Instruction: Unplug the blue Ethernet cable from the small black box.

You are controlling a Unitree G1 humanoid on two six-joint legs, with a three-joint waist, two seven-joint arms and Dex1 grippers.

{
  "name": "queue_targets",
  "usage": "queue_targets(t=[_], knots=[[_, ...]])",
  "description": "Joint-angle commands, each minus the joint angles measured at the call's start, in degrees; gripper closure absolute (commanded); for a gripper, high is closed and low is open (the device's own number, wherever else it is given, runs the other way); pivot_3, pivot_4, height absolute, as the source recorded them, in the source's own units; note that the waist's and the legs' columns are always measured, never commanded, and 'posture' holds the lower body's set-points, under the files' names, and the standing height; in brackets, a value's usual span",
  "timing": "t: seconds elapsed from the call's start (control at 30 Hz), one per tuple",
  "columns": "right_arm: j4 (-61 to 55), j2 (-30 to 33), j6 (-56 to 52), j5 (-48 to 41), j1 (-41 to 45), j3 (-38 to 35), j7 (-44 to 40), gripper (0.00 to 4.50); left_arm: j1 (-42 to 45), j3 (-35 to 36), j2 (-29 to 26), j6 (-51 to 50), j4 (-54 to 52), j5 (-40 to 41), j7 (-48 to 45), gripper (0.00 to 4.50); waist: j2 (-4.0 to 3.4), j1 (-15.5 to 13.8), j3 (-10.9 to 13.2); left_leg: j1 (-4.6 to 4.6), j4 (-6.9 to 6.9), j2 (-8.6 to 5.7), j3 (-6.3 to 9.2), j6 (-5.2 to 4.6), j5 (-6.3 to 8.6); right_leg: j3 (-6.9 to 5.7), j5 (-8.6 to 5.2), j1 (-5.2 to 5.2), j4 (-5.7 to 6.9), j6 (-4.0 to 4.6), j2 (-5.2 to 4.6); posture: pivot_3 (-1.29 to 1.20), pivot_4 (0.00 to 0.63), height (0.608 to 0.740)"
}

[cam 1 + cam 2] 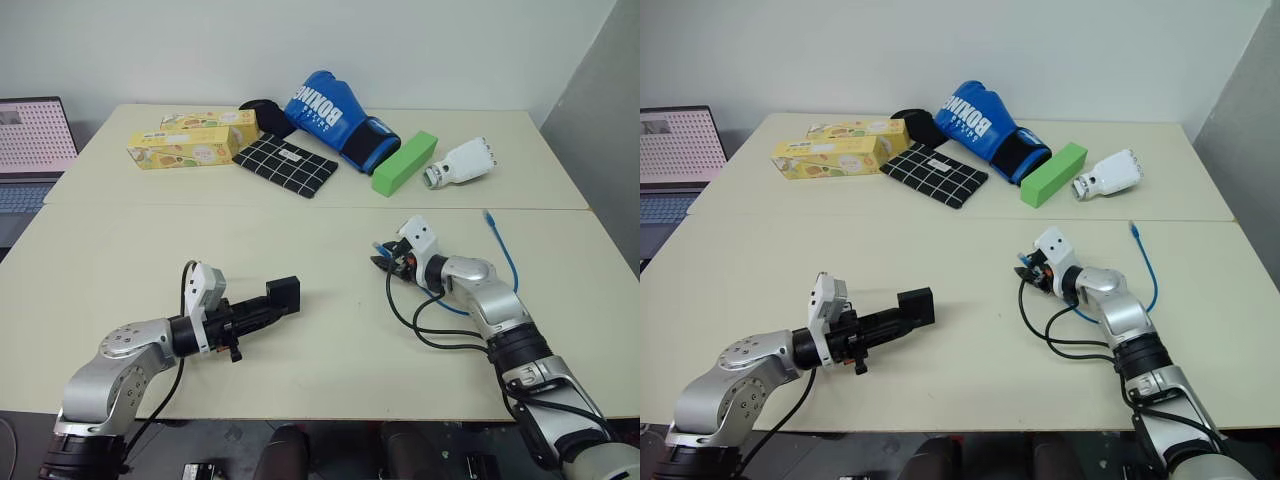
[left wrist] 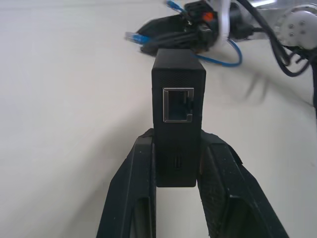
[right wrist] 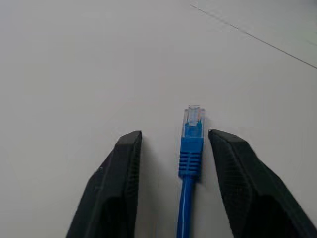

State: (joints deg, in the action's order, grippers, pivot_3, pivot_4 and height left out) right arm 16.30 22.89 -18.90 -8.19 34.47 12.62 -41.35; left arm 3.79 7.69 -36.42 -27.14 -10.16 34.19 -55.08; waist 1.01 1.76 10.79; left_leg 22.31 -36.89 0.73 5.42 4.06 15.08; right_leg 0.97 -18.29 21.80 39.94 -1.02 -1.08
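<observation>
The left gripper point(image 1: 285, 298) is clenched on the small black box point(image 1: 283, 295), holding it just above the table point(image 1: 330, 250) near the front edge on the robot's left side. In the left wrist view the box point(image 2: 178, 116) stands pinched between the two black fingers point(image 2: 131, 193), with its metal-rimmed port facing the camera and nothing plugged into it. The blue cable point(image 1: 505, 262) is out of the box and lies on the right half of the table: one plug end rests toward the right edge, the cord curves down beside the right arm, and the other plug end sits at the right gripper point(image 1: 386, 262). In the right wrist view that gripper's fingers point(image 3: 121, 183) stand apart with the blue plug point(image 3: 192, 141) lying between them on the tabletop, touching neither one, so the plug is released. The two grippers are well apart, facing each other across the middle of the table. Along the back edge lie two yellow cartons point(image 1: 190, 142), a black pouch with white grid lines point(image 1: 285, 165), a blue boxing glove point(image 1: 340, 122), a green block point(image 1: 404, 162) and a white device point(image 1: 462, 163). A laptop point(image 1: 30, 150) stands beyond the left edge.
</observation>
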Motion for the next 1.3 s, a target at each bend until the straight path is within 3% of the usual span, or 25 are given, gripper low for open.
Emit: queue_targets(t=[0.03,0.27,0.37,0.6,0.8,0.87,1.03,1.2,1.3], knots=[[-12.96,3.28,-2.49,-3.16,0.21,-0.87,-6.24,1.50,2.08,2.77,2.47,7.36,2.61,-4.94,6.04,3.71,-0.01,0.01,0.01,0.04,-0.01,-0.01,0.00,0.00,0.00,0.00,0.00,0.02,0.00,0.00,0.00,0.00,0.150,0.740],[-28.30,1.98,-11.40,-7.28,2.58,2.00,-8.91,1.50,9.54,7.18,11.46,34.53,21.02,-20.97,27.87,3.71,0.04,0.13,-0.02,0.04,-0.02,-0.03,0.07,0.01,-0.01,-0.05,0.01,0.04,0.02,0.00,0.01,0.00,0.150,0.740],[-30.07,0.12,-13.88,-7.06,3.92,4.06,-8.16,1.50,12.78,9.50,14.18,40.62,29.75,-22.56,34.48,3.71,0.05,0.03,-0.03,0.06,-0.04,-0.03,0.08,0.01,-0.01,-0.07,0.01,0.05,0.01,0.00,0.00,0.00,0.150,0.740],[-28.74,-1.22,-14.64,-5.18,5.56,6.53,-7.61,1.50,15.38,8.80,16.47,42.89,40.02,-21.42,34.20,3.71,0.09,-0.26,-0.05,0.21,-0.11,-0.10,0.12,0.02,-0.01,-0.14,0.06,0.06,-0.04,-0.08,-0.10,0.00,0.150,0.740],[-29.32,-1.07,-15.41,-5.21,5.30,6.81,-7.58,1.50,15.01,8.48,16.25,43.49,42.65,-21.07,32.55,3.71,0.09,-0.19,-0.06,0.18,-0.13,-0.15,0.12,0.02,-0.02,-0.15,0.08,0.05,-0.01,-0.12,-0.09,0.00,0.150,0.740],[-29.60,-1.03,-15.66,-5.21,5.21,6.81,-7.62,1.44,14.62,9.10,16.43,42.74,42.71,-19.93,31.90,3.01,0.08,-0.17,-0.07,0.17,-0.13,-0.15,0.13,0.02,-0.02,-0.15,0.08,0.05,0.00,-0.12,-0.09,0.00,0.150,0.740],[-29.79,-1.10,-16.16,-5.13,5.07,6.88,-7.63,1.44,11.85,9.20,16.36,40.66,38.85,-18.77,31.00,2.18,0.08,-0.02,-0.07,0.15,-0.12,-0.13,0.11,0.02,-0.02,-0.11,0.08,0.05,0.00,-0.12,-0.10,0.00,0.150,0.740],[-30.23,-1.46,-16.89,-5.22,4.51,6.64,-6.89,1.44,5.82,8.89,14.69,32.83,28.05,-18.55,32.10,1.28,0.08,0.40,-0.07,0.10,-0.09,-0.09,0.17,0.02,-0.01,-0.01,0.08,0.06,-0.02,-0.12,-0.10,0.00,0.150,0.740],[-31.24,-1.12,-17.69,-5.58,3.07,5.69,-6.07,1.44,0.00,8.78,12.11,22.74,16.65,-15.88,30.55,1.28,0.07,0.69,-0.07,0.09,-0.07,-0.04,0.22,0.01,-0.01,0.00,0.08,0.06,-0.02,-0.12,-0.10,0.00,0.150,0.740]])
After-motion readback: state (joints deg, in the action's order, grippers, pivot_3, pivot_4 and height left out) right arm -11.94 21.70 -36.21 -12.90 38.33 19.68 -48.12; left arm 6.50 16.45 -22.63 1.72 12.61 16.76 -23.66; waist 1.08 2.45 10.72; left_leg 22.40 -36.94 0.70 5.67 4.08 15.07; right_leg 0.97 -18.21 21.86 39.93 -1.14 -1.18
